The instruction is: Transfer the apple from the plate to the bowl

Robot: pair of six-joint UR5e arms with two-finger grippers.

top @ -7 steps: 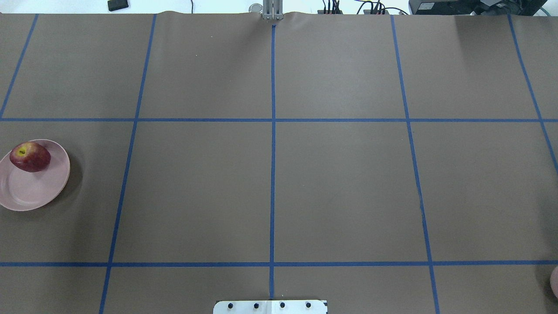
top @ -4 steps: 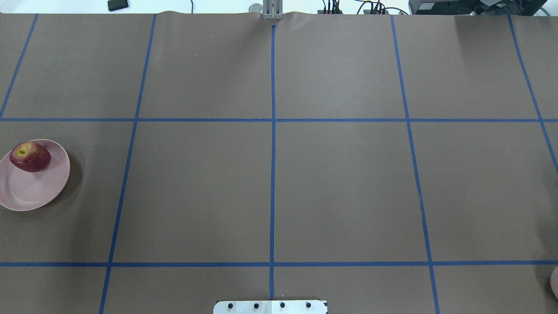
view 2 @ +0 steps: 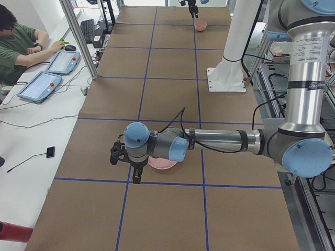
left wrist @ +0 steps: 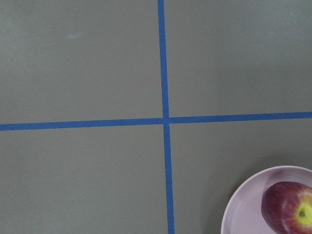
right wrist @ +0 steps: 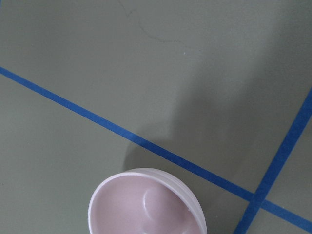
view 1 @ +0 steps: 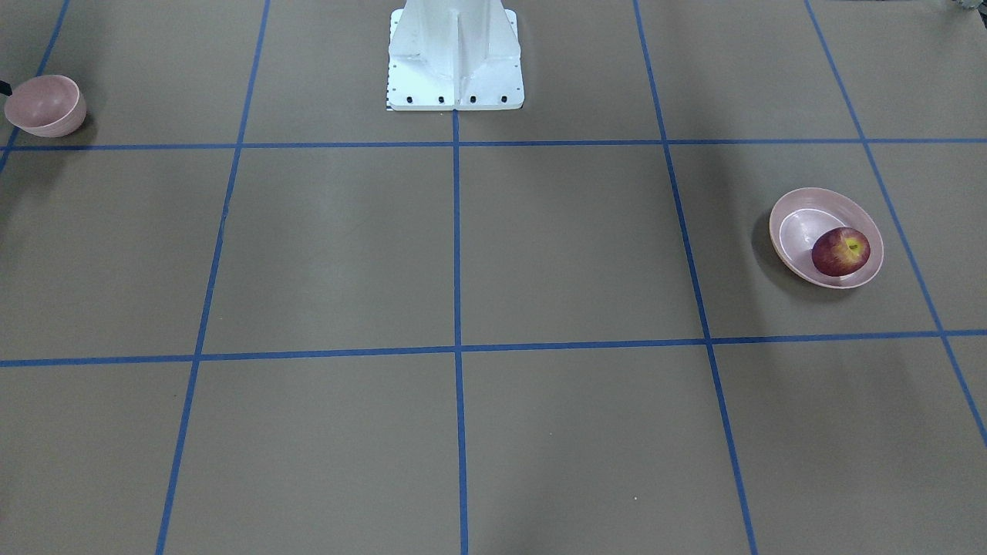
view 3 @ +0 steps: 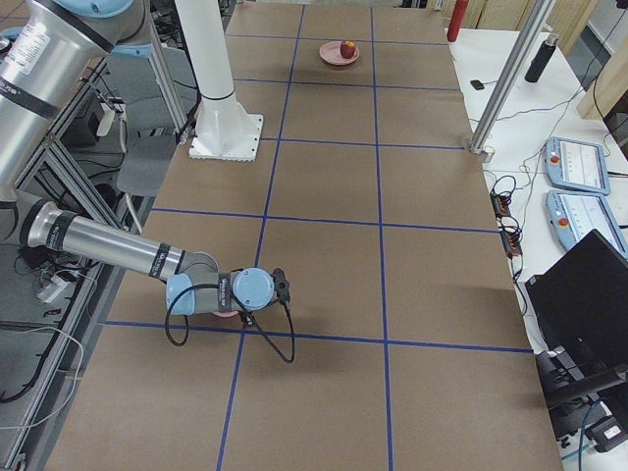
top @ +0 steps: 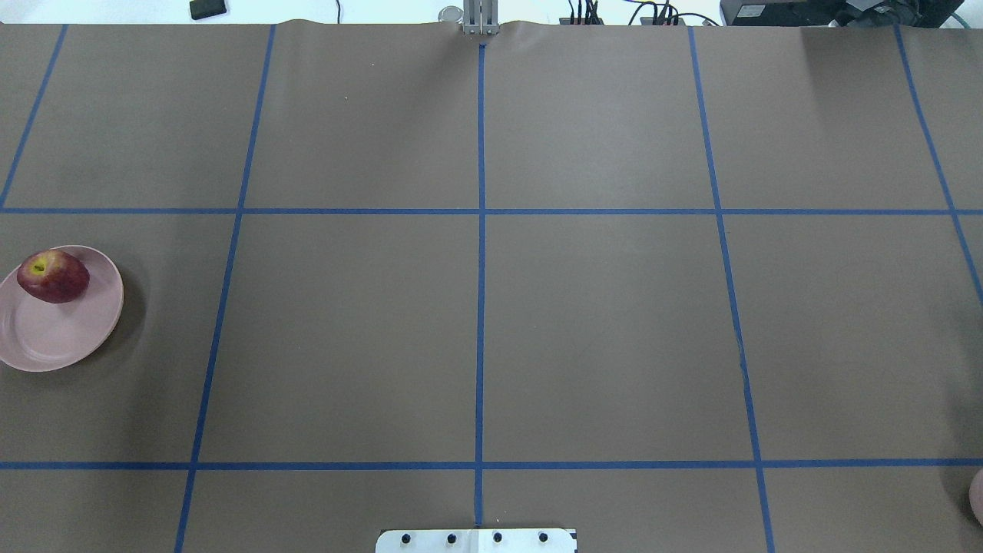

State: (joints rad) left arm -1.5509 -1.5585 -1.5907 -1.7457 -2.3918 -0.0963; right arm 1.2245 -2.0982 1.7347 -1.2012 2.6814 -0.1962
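Centre the left end effector (view 2: 137, 179) (open) above the apple (top: 52, 276) at the edge of the plate (top: 46, 346), descend vertically, grip across its widest part

Dark red apple (top: 53, 276) (yellow at stem), pale pink plate (top: 54, 338), pale pink bowl (view 1: 44, 105).

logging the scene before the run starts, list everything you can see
dark red round apple: one, red with a yellow stem patch, on the plate's far side
wide shallow plate: one, pale pink, robot's left table end
small deep bowl: one, pale pink, empty, robot's right table end
paper table cover: one, brown, blue tape grid
robot pedestal: one, white, centre of the robot-side edge
seated operator: one, green shirt, side desk
left gripper: one, dark, beside plate, open
right gripper: one, dark, by bowl, open
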